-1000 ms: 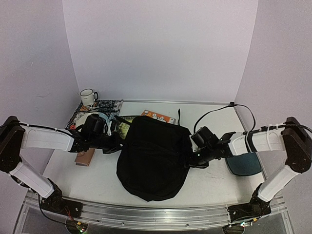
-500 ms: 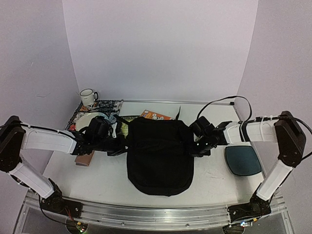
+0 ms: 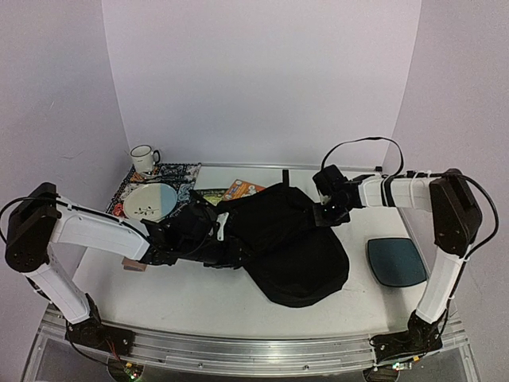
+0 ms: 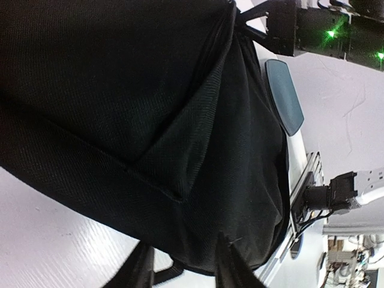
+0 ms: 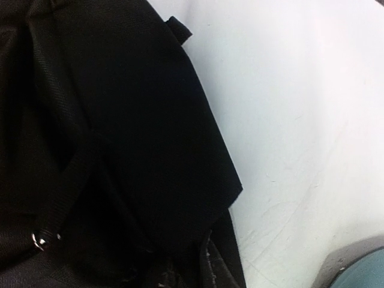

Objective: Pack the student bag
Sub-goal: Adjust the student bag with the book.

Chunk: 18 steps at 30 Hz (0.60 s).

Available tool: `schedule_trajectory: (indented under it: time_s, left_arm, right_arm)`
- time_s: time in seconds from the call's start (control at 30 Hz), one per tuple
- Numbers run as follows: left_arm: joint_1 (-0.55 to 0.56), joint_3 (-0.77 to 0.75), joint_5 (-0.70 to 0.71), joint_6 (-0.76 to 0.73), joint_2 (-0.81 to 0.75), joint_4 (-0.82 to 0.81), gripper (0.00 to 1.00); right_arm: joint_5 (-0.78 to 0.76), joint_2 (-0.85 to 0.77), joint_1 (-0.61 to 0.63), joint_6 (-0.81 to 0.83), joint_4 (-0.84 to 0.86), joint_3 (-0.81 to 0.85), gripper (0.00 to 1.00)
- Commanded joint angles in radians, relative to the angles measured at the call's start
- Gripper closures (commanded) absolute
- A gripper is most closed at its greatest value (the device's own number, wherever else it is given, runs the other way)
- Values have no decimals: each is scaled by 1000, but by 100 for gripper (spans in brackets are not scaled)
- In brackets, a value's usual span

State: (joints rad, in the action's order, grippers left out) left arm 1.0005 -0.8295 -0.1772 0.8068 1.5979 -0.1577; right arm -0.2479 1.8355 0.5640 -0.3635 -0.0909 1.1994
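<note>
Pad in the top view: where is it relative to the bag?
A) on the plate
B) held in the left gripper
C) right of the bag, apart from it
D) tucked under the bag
C: the pad lies flat on the table to the right of the bag, with a strip of bare tabletop between them.

Student bag [image 3: 294, 247]: black woven cloth, matt; the fine weave is plain in the left wrist view, and the straps are the same dull webbing. Table [image 3: 183, 294]: white, smooth, faintly scratched. Pad [image 3: 396, 261], right of frame: dark teal, smooth, slight sheen. Mug [image 3: 144, 158], upper left: white, glossy, possibly enamel; too small to be sure. Rail [image 3: 254, 350], bottom edge: bare brushed metal.
</note>
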Motion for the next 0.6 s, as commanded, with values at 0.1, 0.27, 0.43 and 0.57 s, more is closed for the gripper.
schedule_trajectory:
  time_s: [0.1, 0.27, 0.43, 0.57]
  left_arm:
    - [-14, 45, 116, 1, -150, -38, 43]
    - [-78, 117, 136, 51, -211, 15, 39]
    - [-157, 172, 82, 101, -222, 1, 38]
    - [-166, 128, 44, 90, -175, -16, 37]
  right_arm:
    - [25, -131, 36, 30, -17, -6, 66]
    - [26, -224, 127, -23, -30, -71, 54]
    - [42, -272, 258, -60, -41, -92, 47]
    - [67, -279, 342, -103, -44, -97, 44]
